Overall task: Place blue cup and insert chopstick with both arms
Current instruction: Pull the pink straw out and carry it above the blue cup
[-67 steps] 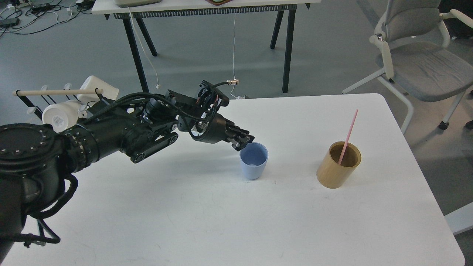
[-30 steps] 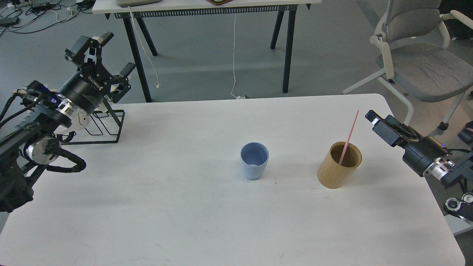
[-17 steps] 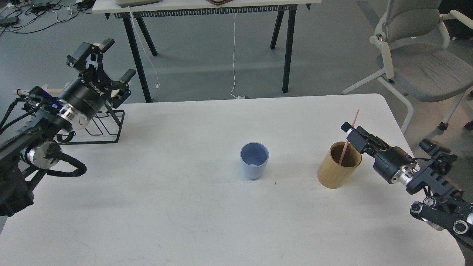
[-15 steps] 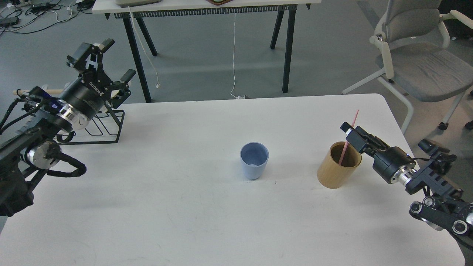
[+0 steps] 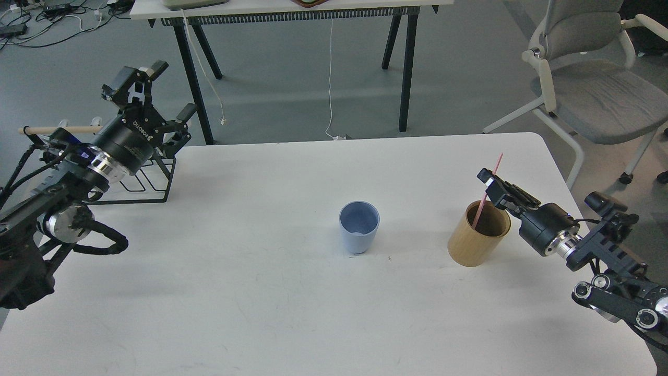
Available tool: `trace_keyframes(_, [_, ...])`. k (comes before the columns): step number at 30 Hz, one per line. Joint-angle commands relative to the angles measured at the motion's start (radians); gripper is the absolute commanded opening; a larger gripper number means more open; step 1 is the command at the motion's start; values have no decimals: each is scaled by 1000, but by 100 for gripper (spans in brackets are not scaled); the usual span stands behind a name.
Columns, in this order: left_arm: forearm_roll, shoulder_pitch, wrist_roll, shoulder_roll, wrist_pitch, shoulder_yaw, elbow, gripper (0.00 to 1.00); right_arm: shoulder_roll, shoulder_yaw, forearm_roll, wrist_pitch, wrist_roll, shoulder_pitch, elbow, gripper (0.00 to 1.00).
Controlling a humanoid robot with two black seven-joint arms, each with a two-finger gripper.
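The blue cup (image 5: pixel 358 227) stands upright and empty near the middle of the white table (image 5: pixel 261 303). The pink-red chopstick (image 5: pixel 497 163) leans in the tan wooden holder (image 5: pixel 477 241), to the right of the cup. My right gripper (image 5: pixel 490 183) is at the holder's far rim, closed around the chopstick's middle; the stick's top pokes out above the fingers. My left gripper (image 5: pixel 159 94) is open and empty, raised over the table's far left corner, well away from the cup.
A black wire rack (image 5: pixel 151 177) with a pale wooden dowel (image 5: pixel 57 129) stands at the far left behind my left arm. A grey office chair (image 5: pixel 595 89) is beyond the table's right corner. Another table's legs (image 5: pixel 402 68) stand behind.
My left arm let go of the blue cup and drew back to the far left, open. My right arm came in from the right to the chopstick, which has since tilted slightly left.
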Motion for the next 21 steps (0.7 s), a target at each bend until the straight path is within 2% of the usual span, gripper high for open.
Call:
trace_keyframes(1, [0,3,0,-2,0,0,0,97,-16,0,0,0,0,4,26,4])
trace_keyframes(6, [0,5,0,-2,0,0,-1,97,-76,0,1,3,0,21,72,2])
trace_keyframes(9, [0,6,0,-2,0,0,0,97,-159,5,8,9,0,54,138,2])
trace_keyframes(16, [1,8,0,-16,0,0,2,97,-383,86,64,133,0,159,329,1])
trace_keyframes(21, [5,20,0,-16,0,1,17,97,-415,182,100,213,0,240,396,1])
